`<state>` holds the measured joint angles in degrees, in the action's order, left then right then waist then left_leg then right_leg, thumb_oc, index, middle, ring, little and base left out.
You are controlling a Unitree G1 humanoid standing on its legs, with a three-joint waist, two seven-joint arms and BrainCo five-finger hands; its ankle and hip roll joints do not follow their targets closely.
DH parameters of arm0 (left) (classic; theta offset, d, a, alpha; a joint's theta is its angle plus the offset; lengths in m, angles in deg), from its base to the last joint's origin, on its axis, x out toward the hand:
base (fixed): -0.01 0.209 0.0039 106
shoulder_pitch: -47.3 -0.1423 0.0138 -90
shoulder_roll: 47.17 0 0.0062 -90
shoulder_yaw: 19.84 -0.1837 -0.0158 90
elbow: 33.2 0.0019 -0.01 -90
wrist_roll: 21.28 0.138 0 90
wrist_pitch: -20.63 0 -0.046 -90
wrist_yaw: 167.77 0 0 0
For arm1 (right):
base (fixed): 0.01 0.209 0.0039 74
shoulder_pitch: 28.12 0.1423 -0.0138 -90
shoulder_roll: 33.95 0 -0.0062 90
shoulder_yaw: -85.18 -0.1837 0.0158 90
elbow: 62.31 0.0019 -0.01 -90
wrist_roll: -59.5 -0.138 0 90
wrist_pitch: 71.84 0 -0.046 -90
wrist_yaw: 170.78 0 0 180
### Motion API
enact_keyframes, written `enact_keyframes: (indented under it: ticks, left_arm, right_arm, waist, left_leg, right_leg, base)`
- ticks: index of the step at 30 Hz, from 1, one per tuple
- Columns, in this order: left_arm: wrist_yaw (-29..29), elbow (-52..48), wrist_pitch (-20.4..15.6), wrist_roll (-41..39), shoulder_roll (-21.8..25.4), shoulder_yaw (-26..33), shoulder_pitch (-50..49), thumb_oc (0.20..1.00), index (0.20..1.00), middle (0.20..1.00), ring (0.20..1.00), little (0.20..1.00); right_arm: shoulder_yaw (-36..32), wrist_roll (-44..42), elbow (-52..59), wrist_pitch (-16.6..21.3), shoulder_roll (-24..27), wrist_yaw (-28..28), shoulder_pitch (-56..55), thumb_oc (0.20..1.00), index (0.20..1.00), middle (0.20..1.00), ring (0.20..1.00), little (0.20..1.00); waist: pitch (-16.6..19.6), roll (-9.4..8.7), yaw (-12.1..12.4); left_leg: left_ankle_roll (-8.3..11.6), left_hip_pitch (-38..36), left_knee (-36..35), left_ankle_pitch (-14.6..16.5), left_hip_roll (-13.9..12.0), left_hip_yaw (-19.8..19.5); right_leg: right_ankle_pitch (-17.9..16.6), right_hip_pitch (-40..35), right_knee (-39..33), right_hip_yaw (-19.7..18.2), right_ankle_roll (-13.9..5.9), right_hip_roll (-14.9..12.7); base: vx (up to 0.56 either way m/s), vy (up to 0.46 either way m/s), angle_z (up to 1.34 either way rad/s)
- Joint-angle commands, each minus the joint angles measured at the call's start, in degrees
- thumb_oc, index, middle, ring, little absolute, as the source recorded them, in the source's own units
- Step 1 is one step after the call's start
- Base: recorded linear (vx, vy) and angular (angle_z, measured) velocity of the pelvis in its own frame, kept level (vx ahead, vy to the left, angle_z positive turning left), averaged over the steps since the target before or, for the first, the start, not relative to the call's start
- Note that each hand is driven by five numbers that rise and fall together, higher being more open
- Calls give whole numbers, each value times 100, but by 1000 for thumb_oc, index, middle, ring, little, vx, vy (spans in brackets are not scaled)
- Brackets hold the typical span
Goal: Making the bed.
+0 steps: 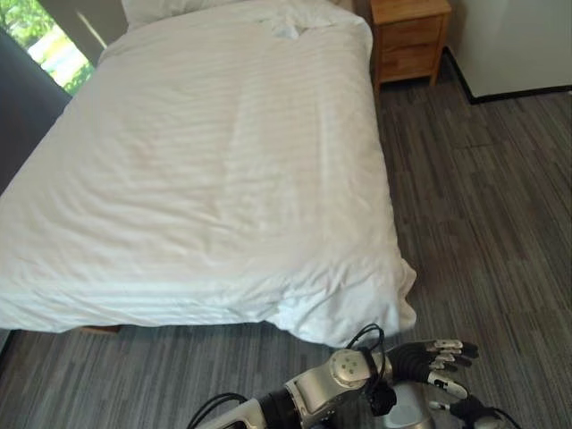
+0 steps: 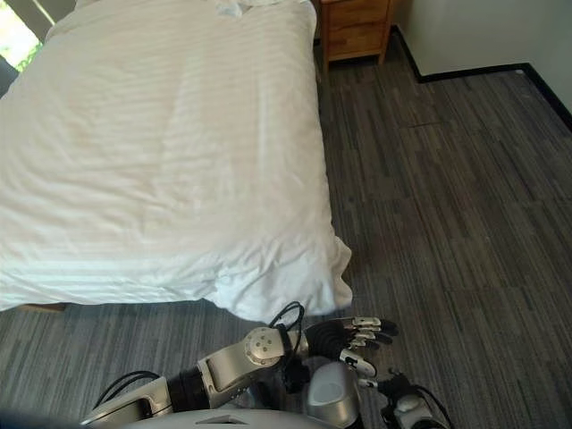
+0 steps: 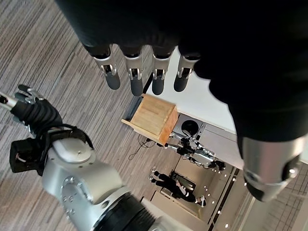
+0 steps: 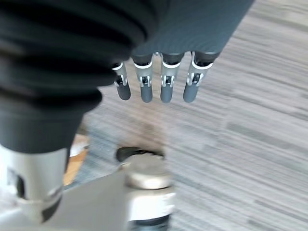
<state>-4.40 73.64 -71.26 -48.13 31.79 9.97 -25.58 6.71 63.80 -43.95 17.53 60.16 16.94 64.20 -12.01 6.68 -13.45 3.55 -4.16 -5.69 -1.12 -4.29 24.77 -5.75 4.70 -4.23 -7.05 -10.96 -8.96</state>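
Left hand (image 1: 438,356) — low in the eye views, just off the near corner of the bed, over the floor (image 1: 483,223); fingers straight and relaxed, holding nothing, as its wrist view confirms.

Right hand (image 4: 159,82) — seen in its own wrist view above the grey plank floor; fingers hang straight in a row, empty. It also shows in the left wrist view, beside the left arm.

Duvet (image 1: 206,170) — white, faintly striped, spread over the whole bed. The near corner (image 1: 357,308) bulges and droops over the mattress edge toward the floor, close to the left hand but not touching it. The surface is mostly flat, with soft creases across the middle.

Rumpled patch (image 1: 288,29) — a small bunched fold of white cloth at the far end, near the head of the bed.

Pillow (image 1: 152,9) — white, at the far left end, partly cut off.

Nightstand (image 1: 409,37) — wooden, with drawers, beside the head of the bed on the right.

Step in hand, as judged: the cover is largely laid, and both hands are free between grasps. The next move likely calls for reaching to the drooping near corner, pinching the cloth, and pulling it square — then smoothing the far fold.
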Motion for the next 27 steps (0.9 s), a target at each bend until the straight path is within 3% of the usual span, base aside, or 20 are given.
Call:
enact_keyframes:
  ticks: [1,4,7,8,9,11,12,14,15,16,17,19,21,22,25,27]
  left_arm:
    - [86,-432,-373,-459,-51,258,88,1000,1000,1000,1000,1000]
    - [342,-718,-489,-467,150,546,136,1000,1000,1000,1000,1000]
    - [891,-1280,-732,-197,943,1828,-227,1000,1000,1000,1000,1000]
    - [892,-1282,-730,-197,945,1828,-229,1000,1000,1000,1000,1000]
    - [1007,-1513,-766,-237,1321,2638,-758,1000,1000,1000,1000,1000]
    - [988,-1641,-723,-615,1496,3405,-1408,1000,1000,1000,1000,1000]
    - [940,-1776,-725,-956,1568,4131,-2034,1000,1000,1000,1000,1000]
    - [977,-1789,-702,-1173,1489,4683,-2466,1000,1000,1000,1000,1000]
    - [1044,-1798,-701,-1183,1450,4957,-2633,1000,1000,1000,1000,1000]
    - [1045,-1805,-697,-1183,1454,4964,-2636,1000,1000,1000,1000,1000]
    - [1118,-1747,-725,-1199,1382,5165,-2731,1000,1000,1000,1000,1000]
    - [1166,-1643,-747,-1182,1279,5327,-2829,1000,1000,1000,1000,1000]
    - [1444,-983,-695,-1245,934,5645,-3019,1000,1000,1000,1000,1000]
    - [1444,-981,-696,-1245,939,5650,-3016,1000,1000,1000,1000,1000]
    - [1624,-559,-682,-1079,925,5648,-3062,1000,1000,1000,1000,1000]
    - [1654,-320,-673,-1001,889,5618,-3129,1000,1000,1000,1000,1000]
  right_arm:
    - [-145,-296,-87,129,256,334,21,1000,1000,1000,1000,1000]
    - [-204,-213,183,186,406,441,-117,1000,1000,1000,1000,1000]
    - [-712,-188,1874,412,945,641,-627,1000,1000,1000,1000,1000]
    - [-713,-187,1878,410,944,640,-630,1000,1000,1000,1000,1000]
    - [-1060,-93,3221,592,1325,611,-924,1000,1000,1000,1000,1000]
    - [-1309,120,4321,686,1539,406,-1179,1000,1000,1000,1000,1000]
    - [-1491,280,5040,732,1618,240,-1268,1000,1000,1000,1000,1000]
    - [-1463,200,5390,750,1523,73,-1166,1000,1000,1000,1000,1000]
    - [-1462,-163,5628,784,1365,-91,-1102,545,545,545,545,545]
    - [-1459,-165,5634,780,1362,-94,-1100,398,398,398,398,398]
    - [-1429,-480,5732,898,1212,-103,-1011,200,200,200,200,200]
    - [-1413,-709,5827,892,1064,-212,-910,200,200,200,200,200]
    - [-1103,-2281,5958,1069,90,-504,-343,200,200,200,200,200]
    - [-1100,-2293,5949,1073,88,-509,-336,200,200,200,200,200]
    - [-849,-4572,5484,1318,-850,-782,269,200,200,200,200,200]
    - [-851,-5485,5084,1423,-1212,-861,641,200,200,200,200,200]
  waist:
    - [-138,-254,132]
    - [-135,-296,191]
    - [-108,-420,391]
    - [-101,-420,391]
    - [-83,-495,512]
    - [-59,-554,633]
    - [-6,-612,784]
    - [64,-667,936]
    - [58,-708,1015]
    - [66,-714,1010]
    - [79,-754,1098]
    - [88,-779,1170]
    - [128,-845,1480]
    - [130,-852,1473]
    - [92,-846,1786]
    - [71,-817,1999]
  left_leg:
    - [111,-211,69,196,-204,-423]
    - [119,-197,69,177,-206,-518]
    - [136,-180,69,140,-200,-710]
    - [136,-173,69,138,-201,-710]
    - [138,-174,69,119,-211,-774]
    - [141,-188,69,123,-225,-839]
    - [136,-166,69,87,-236,-889]
    - [127,-148,69,77,-242,-923]
    - [125,-167,69,98,-243,-975]
    - [125,-143,69,72,-245,-976]
    - [121,-108,69,60,-244,-1022]
    - [116,-83,69,52,-246,-1066]
    - [75,-37,69,18,-197,-1276]
    - [75,-32,69,18,-194,-1282]
    - [80,16,69,1,-135,-1466]
    - [88,120,69,-41,-81,-1584]
  right_leg:
    - [229,-405,-77,417,26,-232]
    - [245,-469,-77,530,20,-252]
    - [263,-643,-77,783,-6,-273]
    - [261,-636,-77,783,-5,-272]
    - [265,-712,-77,866,-4,-268]
    - [294,-786,-77,965,14,-264]
    - [275,-811,-77,1041,36,-257]
    - [282,-827,-77,1118,40,-250]
    - [319,-881,-77,1160,49,-246]
    - [299,-857,-77,1159,55,-244]
    - [299,-854,-77,1175,73,-236]
    - [318,-860,-77,1202,84,-230]
    - [378,-964,-77,1370,151,-224]
    - [381,-962,-77,1376,151,-227]
    - [437,-1065,-77,1573,162,-243]
    - [430,-1071,-77,1735,157,-270]
  base:
    - [-31,-26,1]
    - [-24,-16,7]
    - [-19,-31,18]
    - [-10,-6,44]
    - [-13,-14,45]
    - [0,-3,29]
    - [7,14,21]
    - [-3,3,16]
    - [-14,-7,20]
    - [-19,-17,34]
    - [-31,-16,37]
    - [-4,-12,33]
    - [28,-12,32]
    - [16,0,45]
    - [24,14,39]
    - [44,18,50]
